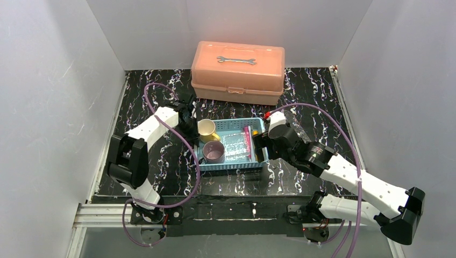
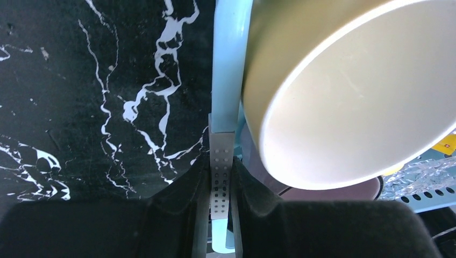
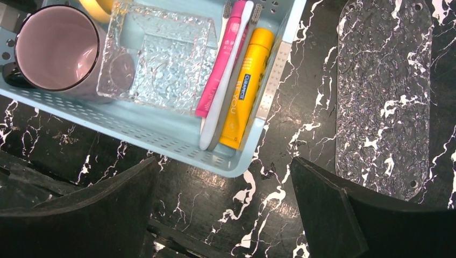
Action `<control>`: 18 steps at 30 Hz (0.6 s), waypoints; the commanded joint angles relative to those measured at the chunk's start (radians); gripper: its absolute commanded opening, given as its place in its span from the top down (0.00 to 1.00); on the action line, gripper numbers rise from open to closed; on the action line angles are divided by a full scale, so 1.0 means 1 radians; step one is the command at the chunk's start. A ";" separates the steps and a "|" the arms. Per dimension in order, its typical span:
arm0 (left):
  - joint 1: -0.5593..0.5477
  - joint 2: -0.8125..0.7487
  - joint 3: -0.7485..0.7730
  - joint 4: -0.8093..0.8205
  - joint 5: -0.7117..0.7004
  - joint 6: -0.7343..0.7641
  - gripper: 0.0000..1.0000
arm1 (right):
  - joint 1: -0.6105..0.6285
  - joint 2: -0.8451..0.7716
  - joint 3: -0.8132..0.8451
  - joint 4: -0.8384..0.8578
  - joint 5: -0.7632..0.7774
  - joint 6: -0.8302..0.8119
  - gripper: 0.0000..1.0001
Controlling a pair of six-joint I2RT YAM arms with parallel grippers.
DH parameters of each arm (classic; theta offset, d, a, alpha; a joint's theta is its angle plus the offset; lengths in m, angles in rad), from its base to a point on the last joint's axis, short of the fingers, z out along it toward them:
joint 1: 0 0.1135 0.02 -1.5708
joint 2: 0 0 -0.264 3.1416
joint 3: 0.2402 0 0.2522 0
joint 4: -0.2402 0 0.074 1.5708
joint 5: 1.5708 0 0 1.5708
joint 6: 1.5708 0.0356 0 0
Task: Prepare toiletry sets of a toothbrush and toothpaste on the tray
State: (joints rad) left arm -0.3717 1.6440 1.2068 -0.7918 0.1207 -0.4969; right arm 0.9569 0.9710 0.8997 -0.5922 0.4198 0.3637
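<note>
The clear glittery tray (image 3: 161,59) lies inside a light-blue mesh basket (image 1: 232,165), also seen in the top view (image 1: 235,144). Beside it in the basket lie a magenta tube (image 3: 215,86), a yellow-orange tube (image 3: 243,91) and a pale toothbrush (image 3: 228,75), with a second greyish brush partly under it. A purple mug (image 3: 54,48) and a yellow mug (image 2: 349,97) stand at the basket's left end. My left gripper (image 2: 221,172) is shut on the basket's left wall (image 2: 226,80). My right gripper (image 3: 223,177) is open and empty, just outside the basket's near right corner (image 3: 236,161).
A salmon-pink toolbox (image 1: 237,72) with a wrench on its lid stands at the back. A flat, clear, round-ended plastic plate (image 3: 382,97) lies on the black marbled table (image 1: 317,97) right of the basket. White walls enclose the left, back and right sides.
</note>
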 commanded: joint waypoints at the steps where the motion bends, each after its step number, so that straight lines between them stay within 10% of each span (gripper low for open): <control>1: -0.004 0.037 0.059 0.081 0.020 -0.078 1.00 | 0.002 -0.029 0.043 -0.018 0.028 0.006 0.00; 18: -0.004 0.230 0.263 0.083 -0.029 -0.034 1.00 | 0.002 -0.031 0.050 -0.047 0.030 0.015 0.00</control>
State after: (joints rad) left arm -0.3763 1.8225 1.4078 -0.7605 0.1310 -0.5285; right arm 0.9569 0.9504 0.9024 -0.6357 0.4282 0.3683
